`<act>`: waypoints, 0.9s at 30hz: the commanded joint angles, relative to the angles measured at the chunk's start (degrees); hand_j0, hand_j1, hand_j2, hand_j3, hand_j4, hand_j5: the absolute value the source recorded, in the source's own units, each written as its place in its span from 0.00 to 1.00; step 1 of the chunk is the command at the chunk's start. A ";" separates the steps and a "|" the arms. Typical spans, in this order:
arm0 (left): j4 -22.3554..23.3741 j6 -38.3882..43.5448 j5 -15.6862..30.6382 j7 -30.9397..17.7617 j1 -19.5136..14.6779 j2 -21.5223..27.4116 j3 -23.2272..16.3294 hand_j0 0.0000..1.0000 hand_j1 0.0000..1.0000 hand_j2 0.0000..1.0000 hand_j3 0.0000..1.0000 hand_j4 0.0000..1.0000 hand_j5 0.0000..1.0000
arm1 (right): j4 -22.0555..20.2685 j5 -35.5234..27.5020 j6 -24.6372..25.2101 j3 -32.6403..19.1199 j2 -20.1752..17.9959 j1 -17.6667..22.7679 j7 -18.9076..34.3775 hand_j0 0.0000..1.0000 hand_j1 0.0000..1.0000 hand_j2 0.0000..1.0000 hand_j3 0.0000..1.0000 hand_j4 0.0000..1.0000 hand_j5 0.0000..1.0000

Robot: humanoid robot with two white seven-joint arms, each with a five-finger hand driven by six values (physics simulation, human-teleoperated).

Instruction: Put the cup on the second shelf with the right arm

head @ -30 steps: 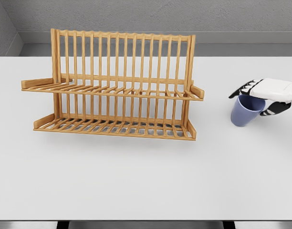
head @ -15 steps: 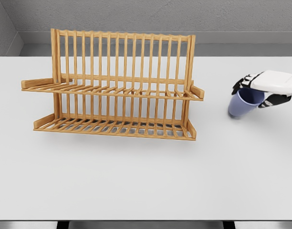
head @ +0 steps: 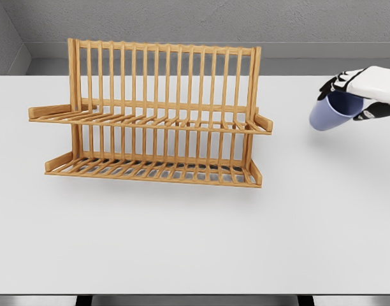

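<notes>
A pale blue cup [head: 329, 113] hangs above the white table at the far right, tilted with its base toward the lower left. My right hand [head: 355, 97] is shut on its rim, the arm entering from the right edge. The wooden two-tier dish rack [head: 153, 118] stands left of centre; its upper shelf [head: 150, 120] and lower shelf [head: 153, 169] carry nothing. The cup is well to the right of the rack's right end, about level with the upper shelf. My left arm is out of view.
The white table [head: 195, 236] spreads wide in front of the rack. A grey wall runs behind the table's far edge.
My right hand has lifted the cup off the table, carrying it upward and tilting it more; it now sits higher in the view than a second ago.
</notes>
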 commanded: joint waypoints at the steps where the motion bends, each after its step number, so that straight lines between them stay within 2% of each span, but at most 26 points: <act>1: 0.00 0.00 0.01 -0.05 0.00 0.00 0.00 1.00 1.00 1.00 1.00 1.00 1.00 | -1.82 -0.46 0.23 -1.58 -0.26 -0.09 0.02 0.65 0.65 0.65 0.65 0.65 0.65; 4: 0.00 0.00 0.01 0.04 0.09 0.00 0.00 1.00 1.00 1.00 1.00 1.00 1.00 | -3.05 -0.46 0.23 -1.67 -0.17 -0.17 0.02 0.65 0.65 0.65 0.65 0.65 0.65; 10: 0.00 0.00 0.01 0.04 0.09 0.00 0.00 1.00 1.00 1.00 1.00 1.00 1.00 | -10.61 -0.46 0.23 -1.67 -0.44 -0.18 0.02 0.65 0.65 0.65 0.65 0.65 0.65; 17: 0.00 0.00 0.01 -0.04 0.00 0.00 0.00 1.00 1.00 1.00 1.00 1.00 1.00 | -16.15 -0.46 0.23 -1.76 -0.35 -0.35 0.02 0.65 0.65 0.65 0.65 0.65 0.65; 27: 0.00 0.00 0.01 -0.05 0.09 0.00 0.00 1.00 1.00 1.00 1.00 1.00 1.00 | -21.51 -0.46 0.23 -2.46 0.79 -2.37 0.02 0.65 0.65 0.65 0.65 0.65 0.65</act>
